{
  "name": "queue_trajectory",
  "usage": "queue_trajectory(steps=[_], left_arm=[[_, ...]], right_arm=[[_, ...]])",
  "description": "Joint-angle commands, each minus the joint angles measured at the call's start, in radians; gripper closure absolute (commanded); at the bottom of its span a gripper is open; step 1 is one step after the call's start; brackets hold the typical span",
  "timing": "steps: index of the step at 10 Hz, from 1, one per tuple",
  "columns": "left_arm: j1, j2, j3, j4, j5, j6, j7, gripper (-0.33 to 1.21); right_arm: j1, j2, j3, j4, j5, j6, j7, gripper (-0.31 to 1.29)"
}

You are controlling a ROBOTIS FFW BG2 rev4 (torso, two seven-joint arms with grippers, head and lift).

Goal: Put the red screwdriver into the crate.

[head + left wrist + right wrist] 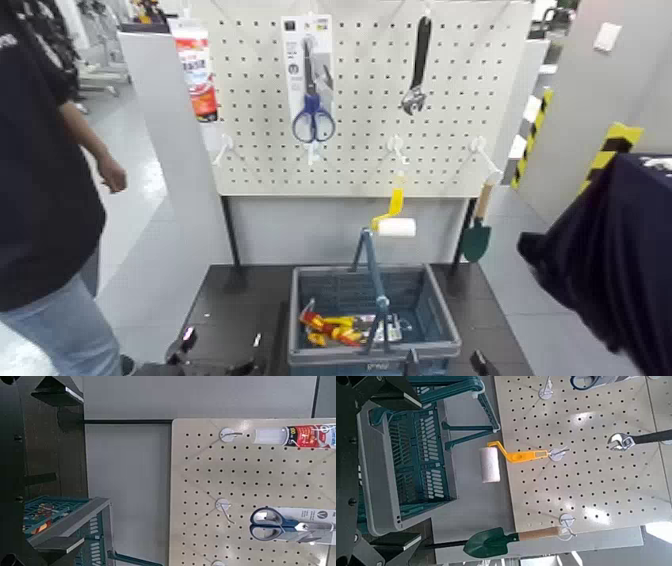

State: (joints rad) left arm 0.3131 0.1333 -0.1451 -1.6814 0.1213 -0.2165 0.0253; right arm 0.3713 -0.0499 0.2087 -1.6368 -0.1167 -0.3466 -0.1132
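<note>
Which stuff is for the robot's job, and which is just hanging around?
For the job:
- small red-handled screwdriver, lying in the crate
- blue-grey lattice plastic crate

Just there:
- blue-handled scissors
- yellow-handled white paint roller
- green trowel
- black wrench

One crate (372,310), one pair of scissors (313,118), one paint roller (394,217), one trowel (477,232), one wrench (417,68), one tube (198,70), one person (45,190).

The crate (440,318) is blue-grey with lattice sides, a grey rim and a blue handle. Inside lies the red screwdriver (318,321), its handle banded yellow. The pegboard (450,110) is cream, dotted with rows of dark holes. On it hang blue-handled scissors (313,122), a yellow-handled white paint roller (391,219) and a green trowel (476,240). The desk (235,310) is black.
</note>
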Motion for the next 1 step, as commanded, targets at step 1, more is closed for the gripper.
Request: queue_trajectory(steps=[1], left_arm=[[0.001,0.003,-0.001,-0.003,-0.002,-0.003,-0.004,0.09]], right_arm=[[0.0,-0.001,-0.003,-0.006,0.008,0.012,0.001,0.14]])
